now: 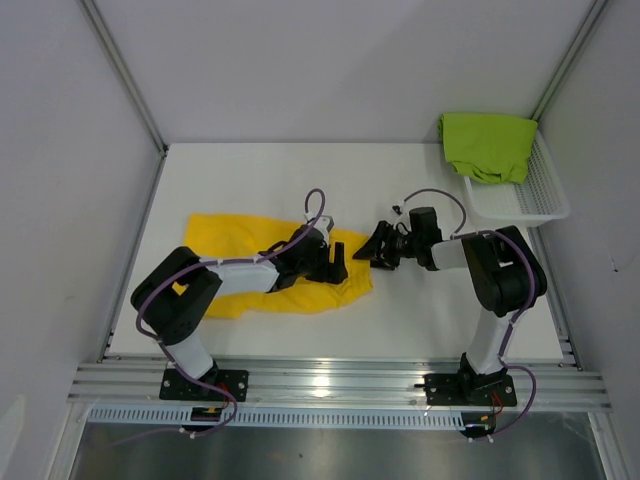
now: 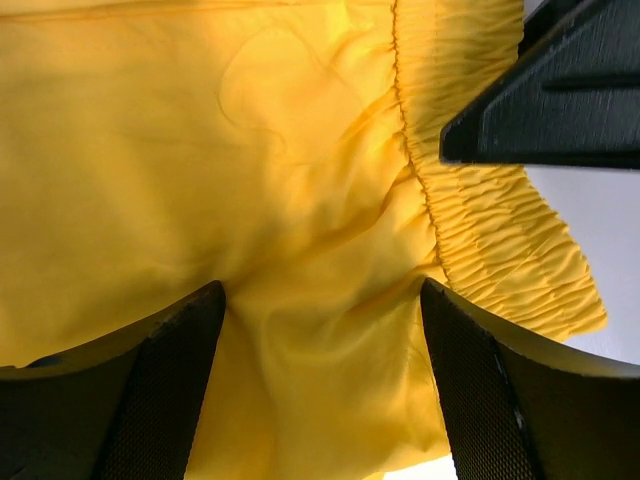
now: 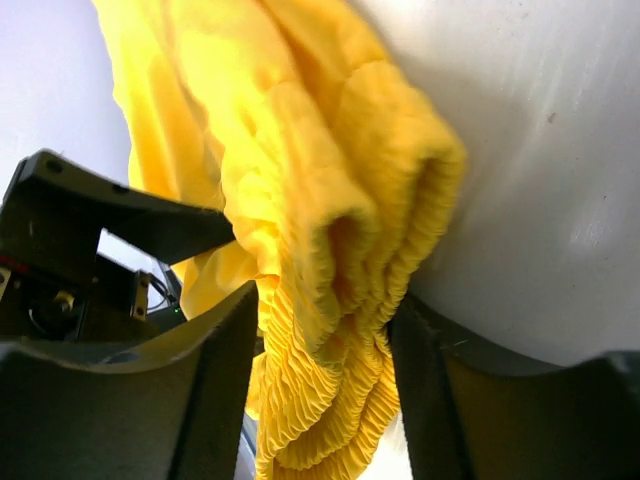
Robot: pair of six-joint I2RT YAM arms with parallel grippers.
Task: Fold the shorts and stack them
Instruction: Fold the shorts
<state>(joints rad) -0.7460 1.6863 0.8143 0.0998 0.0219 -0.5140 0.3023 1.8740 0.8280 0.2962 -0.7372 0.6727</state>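
— Two pairs seen from above: where?
— Yellow shorts [image 1: 225, 237] lay spread on the bench [image 1: 300, 180], left of centre; green shorts [image 1: 488, 145] sat in the basket [image 1: 540, 207], far right.
— Left wrist view?
— Left claw [image 2: 320, 310] stood wide over yellow cloth.
— Right wrist?
— Right claw [image 3: 320, 320] stood half open around the yellow shorts at their bunched edge.

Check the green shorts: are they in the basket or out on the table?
In the basket. The green shorts lie folded at the far end of the basket, spilling over its rim.
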